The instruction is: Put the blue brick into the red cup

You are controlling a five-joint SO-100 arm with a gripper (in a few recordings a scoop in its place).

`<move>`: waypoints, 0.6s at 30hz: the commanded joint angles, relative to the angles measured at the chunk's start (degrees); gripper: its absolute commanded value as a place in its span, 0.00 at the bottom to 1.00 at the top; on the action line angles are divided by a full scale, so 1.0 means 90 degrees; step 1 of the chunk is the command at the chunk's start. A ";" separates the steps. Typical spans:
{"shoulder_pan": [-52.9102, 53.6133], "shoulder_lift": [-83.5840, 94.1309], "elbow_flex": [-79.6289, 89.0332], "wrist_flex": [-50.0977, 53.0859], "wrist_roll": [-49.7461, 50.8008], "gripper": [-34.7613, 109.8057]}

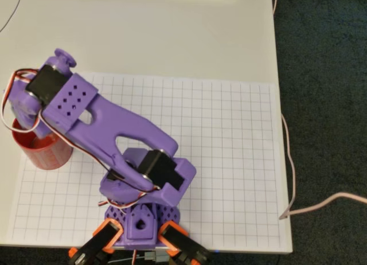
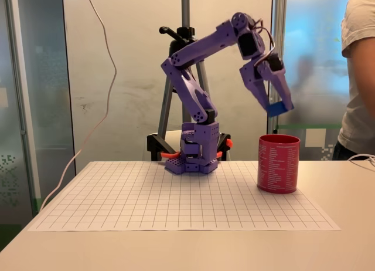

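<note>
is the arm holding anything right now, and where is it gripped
Yes: the end effector holds the blue brick at its fingertips, pinched by opposite sides, above the red cup.

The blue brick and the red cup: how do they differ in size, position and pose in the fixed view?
The blue brick is much smaller than the red cup. The brick hangs in the air, held between the gripper's fingers, while the cup stands on the grid sheet. The brick sits tilted; the cup is upright, its open rim facing up. The brick is single-coloured, the cup has white lettering, and the brick is about straight above the cup.
</note>
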 commanded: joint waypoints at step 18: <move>-0.0449 0.0146 0.0088 0.0234 0.0635 0.70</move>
